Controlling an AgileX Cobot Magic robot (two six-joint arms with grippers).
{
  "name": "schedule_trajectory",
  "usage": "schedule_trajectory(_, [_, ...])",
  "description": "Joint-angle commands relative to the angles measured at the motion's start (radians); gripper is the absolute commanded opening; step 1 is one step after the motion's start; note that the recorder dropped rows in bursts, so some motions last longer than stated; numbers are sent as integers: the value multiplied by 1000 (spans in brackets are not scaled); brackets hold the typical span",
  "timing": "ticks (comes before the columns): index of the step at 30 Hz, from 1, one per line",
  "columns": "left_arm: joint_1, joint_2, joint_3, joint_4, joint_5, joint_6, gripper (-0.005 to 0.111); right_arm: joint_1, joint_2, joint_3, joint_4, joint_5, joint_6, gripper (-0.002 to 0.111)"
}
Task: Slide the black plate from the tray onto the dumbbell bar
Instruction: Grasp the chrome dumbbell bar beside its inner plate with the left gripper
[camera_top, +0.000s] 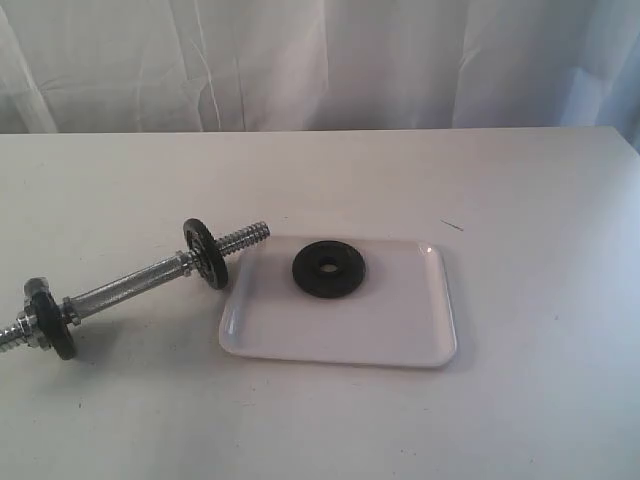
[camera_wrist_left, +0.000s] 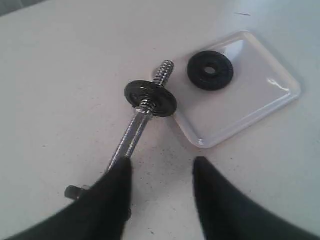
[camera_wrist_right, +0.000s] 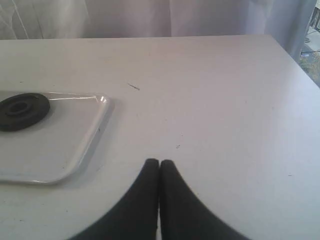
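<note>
the black plate (camera_top: 328, 269) is lying flat inside the tray (camera_top: 400, 320), in the tray's far half and toward the side facing the dumbbell bar (camera_top: 130, 288), with its raised hub ring and centre hole facing up. the white tray is sitting on the pale bench (camera_top: 540, 200).

the dumbbell bar is lying on the bench just beside the tray, slanting away from it. its bare threaded end (camera_top: 245, 238) is pointing at the tray's far corner on that side and is reaching the rim there; i cannot tell whether it is touching. a black weight disc (camera_top: 205, 253) is standing on the bar just behind that thread, close to the tray's edge. a second disc (camera_top: 55, 325) is sitting at the bar's other end, well apart from the tray.

the left gripper (camera_wrist_left: 162, 162) is hanging about half open over the bench on the bar's side of the tray, holding nothing. one fingertip is overlapping the bar's chrome middle in the left wrist view, and contact is unclear.

the right gripper (camera_wrist_right: 159, 162) is hovering over bare bench off the opposite side of the tray, with its jaws pressed together and nothing between them.

a white curtain (camera_top: 300, 60) is hanging behind the bench, beyond the tray's far edge.
</note>
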Motion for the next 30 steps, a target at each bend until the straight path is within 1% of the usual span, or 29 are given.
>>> schedule_trajectory(1, [0,190,-95,-36,99,93,80,-2,-5,5,-3,-11,5,0])
schedule_trajectory(2, [0,221,-106,-36,119,118,82,-2,-5,5,-3,-11,5,0])
schedule_trajectory(4, [-3,292,-130,-39,164,140,82,-2,-5,5,-3,-11,5,0])
schedule_trajectory(6, [-24,346,-141,-36,170,140,82,-2,-5,5,-3,-11,5,0])
schedule_trajectory(10, [-108,438,-144,-13,123,152,82,-2,-5,5,-3,-11,5,0])
schedule_trajectory(11, [-136,458,-144,8,98,154,82,-2,-5,5,-3,-11,5,0])
schedule_trajectory(12, [-188,490,-144,76,40,159,82,-2,-5,5,-3,-11,5,0])
schedule_trajectory(13, [-217,507,-144,112,6,161,82,-2,-5,5,-3,-11,5,0])
schedule_trajectory(14, [-263,537,-144,167,-53,161,82,-2,-5,5,-3,-11,5,0])
schedule_trajectory(15, [-285,556,-144,195,-88,161,82,-2,-5,5,-3,-11,5,0])
schedule_trajectory(16, [-317,588,-144,234,-160,161,82,-2,-5,5,-3,-11,5,0])
schedule_trajectory(18, [-349,639,-144,249,-237,161,82,-2,-5,5,-3,-11,5,0])
schedule_trajectory(21, [-379,704,-144,257,-303,168,82,-2,-5,5,-3,-11,5,0])
schedule_trajectory(26, [-406,782,-144,271,-371,168,82,-2,-5,5,-3,-11,5,0])
schedule_trajectory(27, [-408,799,-144,290,-393,169,82,-2,-5,5,-3,-11,5,0])
schedule_trajectory(30, [-408,828,-144,347,-400,169,82,-2,-5,5,-3,-11,5,0])
